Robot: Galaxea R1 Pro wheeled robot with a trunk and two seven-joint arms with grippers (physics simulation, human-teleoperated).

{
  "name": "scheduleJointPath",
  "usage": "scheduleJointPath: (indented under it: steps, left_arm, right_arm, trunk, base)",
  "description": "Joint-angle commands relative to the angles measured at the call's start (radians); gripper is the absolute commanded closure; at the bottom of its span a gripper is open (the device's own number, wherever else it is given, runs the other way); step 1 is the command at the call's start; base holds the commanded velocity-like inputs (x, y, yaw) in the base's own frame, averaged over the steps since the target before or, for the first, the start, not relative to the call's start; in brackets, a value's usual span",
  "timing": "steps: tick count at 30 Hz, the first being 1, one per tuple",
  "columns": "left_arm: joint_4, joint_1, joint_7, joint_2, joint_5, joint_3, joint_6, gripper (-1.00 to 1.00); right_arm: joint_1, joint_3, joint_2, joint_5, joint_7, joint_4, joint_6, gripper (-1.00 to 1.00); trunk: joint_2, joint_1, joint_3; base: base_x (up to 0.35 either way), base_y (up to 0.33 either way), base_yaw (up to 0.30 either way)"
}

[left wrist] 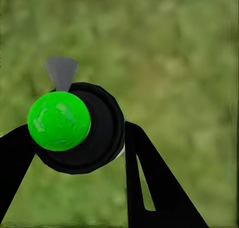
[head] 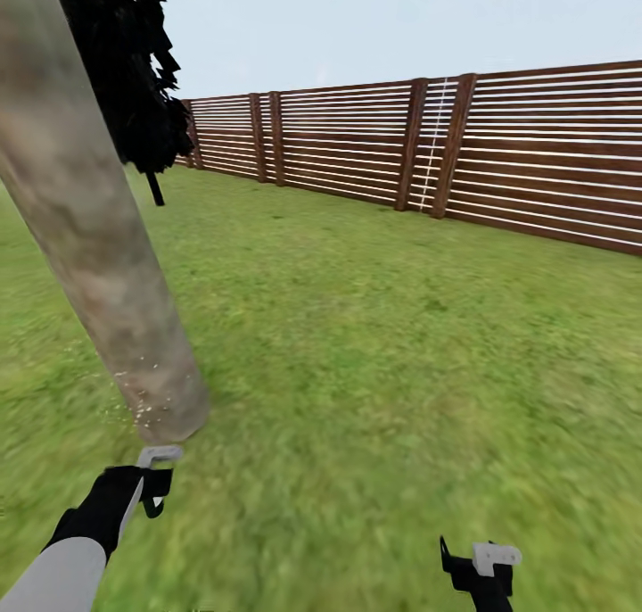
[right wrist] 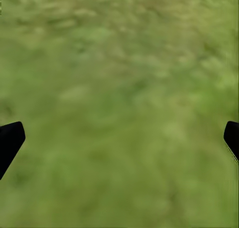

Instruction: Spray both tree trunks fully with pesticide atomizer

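Left pincer (head: 153, 480) clenched on the atomizer (left wrist: 74, 125), lower left of frame; tree trunk (head: 98, 237) rises just above it, white specks (head: 143, 402) at its base. Right pincer (right wrist: 119, 138) released, well apart.

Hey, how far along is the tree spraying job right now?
Done: the atomizer is off the grass, held in the left gripper. In hand: white pesticide specks dot the base of the near trunk. Left: the trunk's upper part looks bare, and the second tree remains.

No legible text or labels
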Motion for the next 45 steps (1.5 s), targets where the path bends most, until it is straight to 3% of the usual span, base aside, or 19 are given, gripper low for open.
scheduleJointPath:
  steps: [1, 10, 18, 39, 42, 45]
  left_arm:
    - [0.0, 0.0, 0.0, 0.0, 0.0, 0.0, 0.0, 1.0]
    - [-0.002, 0.0, 0.0, -0.001, 0.001, 0.007, 0.001, 1.0]
    - [-0.002, 0.0, 0.001, 0.0, 0.001, 0.008, 0.001, 1.0]
    - [-0.015, -0.002, 0.006, -0.001, 0.001, 0.008, 0.0, 1.0]
    - [-0.018, -0.04, 0.005, -0.008, 0.001, 0.002, 0.003, 1.0]
    - [-0.017, -0.144, 0.0, -0.005, -0.001, -0.004, 0.011, 1.0]
  right_arm:
    - [0.0, 0.0, 0.0, 0.0, 0.0, 0.0, 0.0, -1.0]
    - [0.0, 0.0, 0.0, 0.0, 0.002, 0.0, 0.0, -1.0]
    - [0.0, 0.0, 0.0, 0.0, 0.001, 0.0, 0.0, -1.0]
    - [0.0, 0.0, 0.0, 0.0, 0.002, 0.0, 0.0, -1.0]
    - [0.0, 0.0, 0.0, 0.0, 0.002, 0.0, 0.0, -1.0]
    - [0.0, 0.0, -0.001, 0.0, 0.002, 0.0, 0.0, -1.0]
  trunk:
    - [0.0, 0.0, 0.0]
    - [0.0, 0.0, 0.0]
    - [0.0, 0.0, 0.0]
    - [0.0, 0.0, 0.0]
    - [0.0, 0.0, 0.0]
    - [0.0, 0.0, 0.0]
  base:
    - [0.012, -0.274, 0.27]
    - [0.034, -0.275, 0.266]
    - [0.196, -0.229, 0.043]
    - [0.085, -0.229, 0.272]
    - [0.0, -0.007, 0.047]
    - [0.0, -0.001, 0.005]
